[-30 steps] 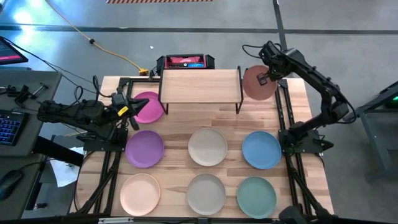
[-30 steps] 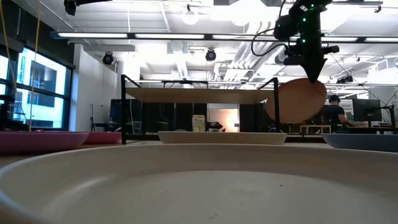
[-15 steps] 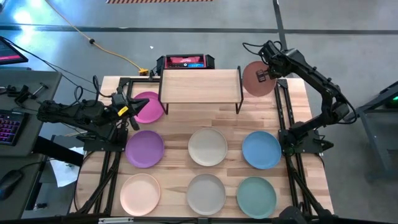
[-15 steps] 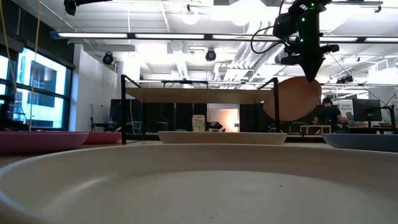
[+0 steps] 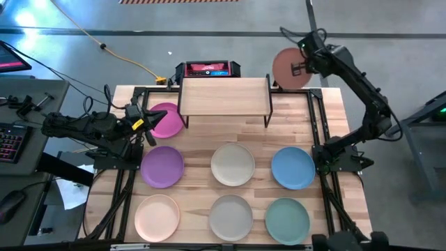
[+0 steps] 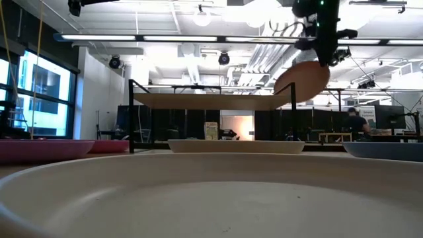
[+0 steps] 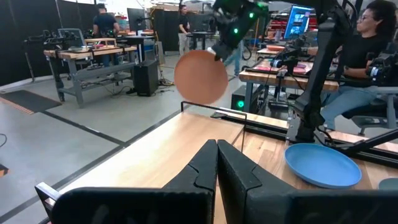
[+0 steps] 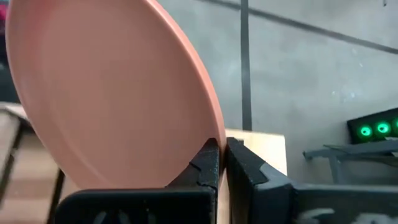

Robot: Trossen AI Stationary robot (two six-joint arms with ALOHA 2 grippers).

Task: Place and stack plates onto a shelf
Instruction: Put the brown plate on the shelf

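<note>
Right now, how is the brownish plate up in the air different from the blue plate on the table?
The round matte brownish plate hangs tilted on edge, pinched at its rim by the right hand; the round matte blue plate lies flat on the wooden table, untouched. The brownish one is beside the shelf. Both look equally big.

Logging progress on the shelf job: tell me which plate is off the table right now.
The brown-peach plate, pinched at its rim by the right gripper and held tilted in the air by the shelf's right end. All others lie flat on the table.
</note>
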